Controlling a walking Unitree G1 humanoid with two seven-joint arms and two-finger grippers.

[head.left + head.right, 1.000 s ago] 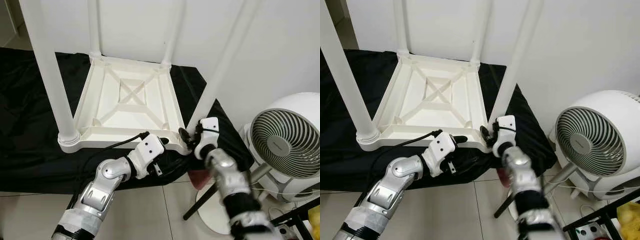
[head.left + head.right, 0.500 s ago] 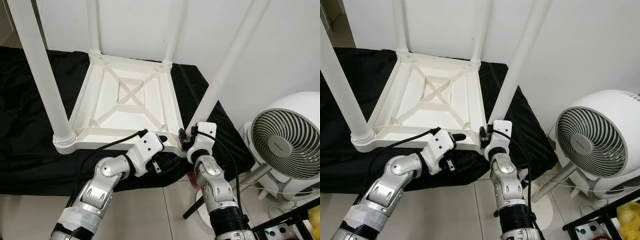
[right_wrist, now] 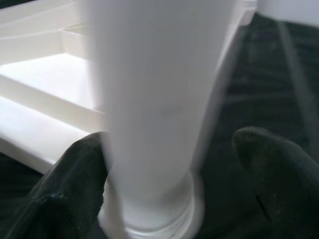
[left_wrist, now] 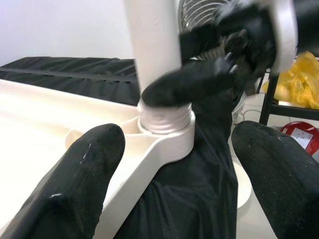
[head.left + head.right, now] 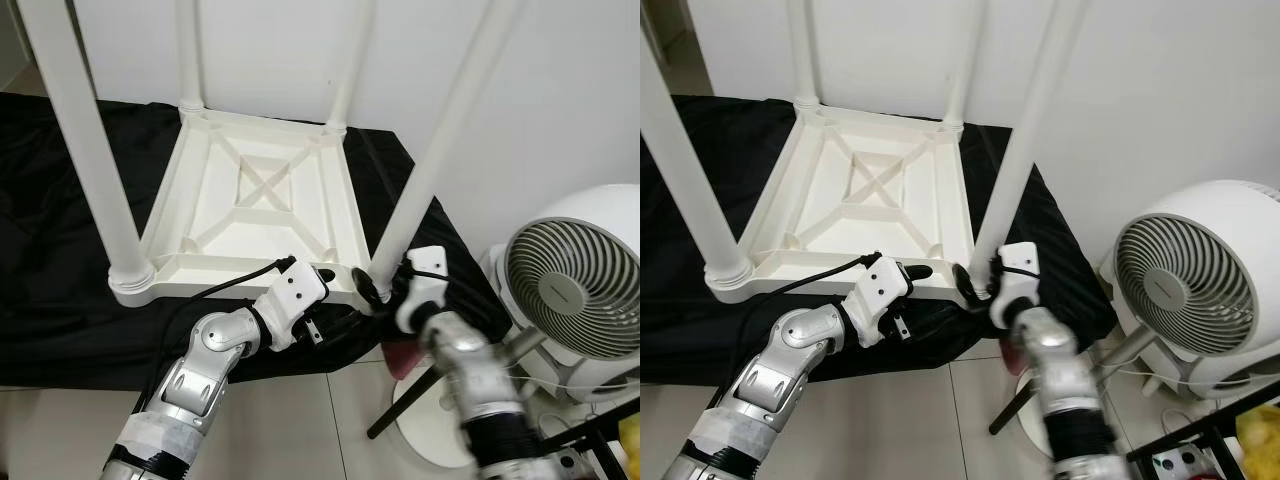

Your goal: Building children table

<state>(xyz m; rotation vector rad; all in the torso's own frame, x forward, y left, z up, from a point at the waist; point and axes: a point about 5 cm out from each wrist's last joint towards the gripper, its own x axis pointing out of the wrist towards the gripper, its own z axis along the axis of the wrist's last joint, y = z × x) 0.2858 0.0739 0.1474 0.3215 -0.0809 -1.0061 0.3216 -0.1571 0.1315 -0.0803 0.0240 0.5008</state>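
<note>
A room in a home, judging by its furnishings.

A white fan [image 5: 585,275] is standing on a tiled floor [image 5: 300,420] by a plain white wall [image 5: 560,90]; a black cloth [image 5: 50,290] is lying spread out, and a yellow bag [image 4: 299,79] is sitting beside a black rack [image 5: 1200,440].

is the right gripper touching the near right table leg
Touching. In the left wrist view a finger of the right gripper presses against the table leg above its socket.

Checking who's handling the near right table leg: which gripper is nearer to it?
Right. The right gripper straddles the leg's base, one finger touching it. The left gripper sits at the tabletop edge just left of that corner, apart from the leg.
</note>
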